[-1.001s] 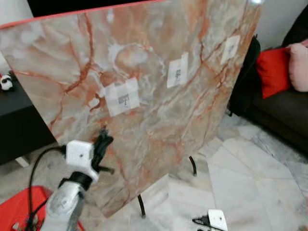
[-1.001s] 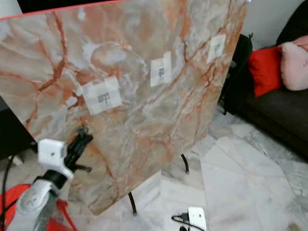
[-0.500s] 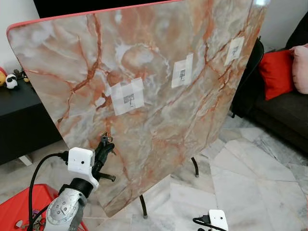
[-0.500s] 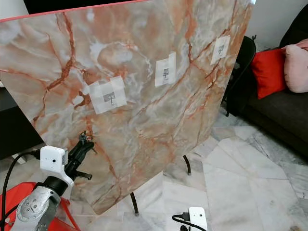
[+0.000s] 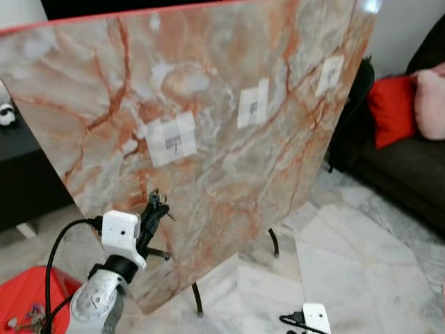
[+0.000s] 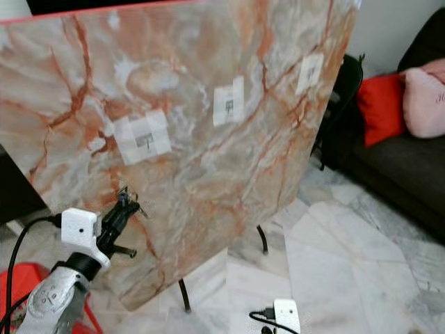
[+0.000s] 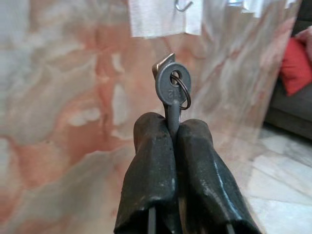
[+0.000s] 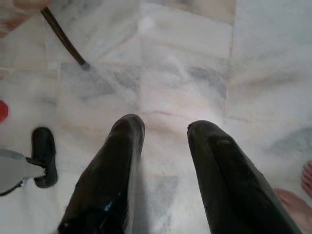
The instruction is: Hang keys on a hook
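Marble-patterned board (image 5: pixel 229 139), orange-veined and leaning on thin black legs (image 5: pixel 197 299), carries three white tape patches, each with a small metal hook: nearest hook (image 5: pixel 173 144), middle hook (image 5: pixel 253 107), far hook (image 5: pixel 329 72).

The left gripper (image 7: pixel 174 127) has its two fingers pressed together on the shank of one grey key (image 7: pixel 171 87); the bow points upward, with a single wire ring (image 7: pixel 184 95) threaded through its hole. In the head view the key sits close to the board face, at roughly 7 o'clock from the nearest hook and well below it. The right gripper (image 8: pixel 163 131) hangs over the marble floor (image 8: pixel 185 58) with its fingers spread and holding nothing.

Count: three hooks, three tape patches, at least two keys, one ring, two grippers. A red tray (image 5: pixel 28 306) at 7 o'clock holds what looks like a further key bunch; the number cannot be told.

Likely faults:
- The ring is thin and swings loose. It may miss the hook tip, so the key drops on release.
- The hooks appear to be held by tape. An upward or outward push could probably peel one off.
- The grip is on the narrow shank. Contact with the board may twist the key in the pads.
- The board leans on slim legs. A firm press could probably shift it.
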`<state>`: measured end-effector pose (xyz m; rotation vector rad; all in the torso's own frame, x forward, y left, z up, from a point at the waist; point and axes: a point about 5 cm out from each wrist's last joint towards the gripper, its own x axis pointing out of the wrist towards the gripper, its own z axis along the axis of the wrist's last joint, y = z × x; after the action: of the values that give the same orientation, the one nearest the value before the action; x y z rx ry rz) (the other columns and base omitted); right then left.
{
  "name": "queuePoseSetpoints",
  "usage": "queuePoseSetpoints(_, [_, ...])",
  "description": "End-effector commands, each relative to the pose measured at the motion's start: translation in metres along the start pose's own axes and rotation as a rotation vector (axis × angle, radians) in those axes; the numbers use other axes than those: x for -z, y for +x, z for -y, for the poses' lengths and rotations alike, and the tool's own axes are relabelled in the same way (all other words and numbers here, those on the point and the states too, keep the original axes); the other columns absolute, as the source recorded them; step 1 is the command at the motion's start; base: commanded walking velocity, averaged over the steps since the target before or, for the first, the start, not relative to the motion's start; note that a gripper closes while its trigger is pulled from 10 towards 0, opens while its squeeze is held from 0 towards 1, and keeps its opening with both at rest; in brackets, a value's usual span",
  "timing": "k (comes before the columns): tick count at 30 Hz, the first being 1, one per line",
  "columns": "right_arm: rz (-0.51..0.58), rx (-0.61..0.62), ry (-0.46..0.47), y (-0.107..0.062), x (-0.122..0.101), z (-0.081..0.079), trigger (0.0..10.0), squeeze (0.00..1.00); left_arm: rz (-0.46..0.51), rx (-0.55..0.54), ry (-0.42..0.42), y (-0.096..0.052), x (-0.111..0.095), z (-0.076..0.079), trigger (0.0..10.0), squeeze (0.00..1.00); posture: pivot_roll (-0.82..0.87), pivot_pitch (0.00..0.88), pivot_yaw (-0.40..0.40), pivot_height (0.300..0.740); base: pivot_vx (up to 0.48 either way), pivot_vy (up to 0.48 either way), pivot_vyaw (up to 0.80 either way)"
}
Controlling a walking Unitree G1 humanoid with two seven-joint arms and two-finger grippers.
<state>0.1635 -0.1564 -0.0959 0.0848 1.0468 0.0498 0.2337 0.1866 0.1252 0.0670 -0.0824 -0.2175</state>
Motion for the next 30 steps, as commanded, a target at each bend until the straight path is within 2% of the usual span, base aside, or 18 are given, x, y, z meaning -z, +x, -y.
queuePoseSetpoints(1, [0.009,0.026,0.004,-0.001,-0.001,0.009,10.0,0.0,0.026,0.018,-0.007,0.004,-0.005,0.005,10.0,0.0,0.08,0.0,-0.067,0.74,0.0,-0.307,0.0])
queuePoseSetpoints(4, [0.008,0.026,0.002,-0.001,-0.001,0.009,10.0,0.0,0.023,0.018,-0.007,0.004,-0.004,0.006,10.0,0.0,0.08,0.0,-0.067,0.74,0.0,-0.297,0.0])
queuePoseSetpoints(13, [0.006,0.025,-0.003,-0.001,-0.001,0.009,10.0,0.0,0.026,-0.001,-0.011,0.008,-0.005,0.003,10.0,0.0,0.09,0.0,-0.07,0.74,0.0,0.0,0.0])
queuePoseSetpoints(21, [0.004,0.024,-0.009,-0.001,-0.001,0.009,10.0,0.0,0.061,-0.02,-0.026,0.027,-0.008,0.004,10.0,0.0,0.09,0.0,-0.07,0.74,0.0,0.0,0.0])
queuePoseSetpoints(26, [0.007,0.024,0.0,-0.001,-0.001,0.008,10.0,0.0,0.057,-0.041,-0.029,0.033,-0.003,-0.003,10.0,0.0,0.08,0.002,-0.069,0.74,0.0,0.0,0.0])
queuePoseSetpoints(30, [0.009,0.027,0.006,-0.001,-0.001,0.008,10.0,0.0,0.037,-0.051,-0.008,0.032,0.001,-0.011,10.0,0.0,0.08,0.005,-0.065,0.74,0.0,0.0,0.0])
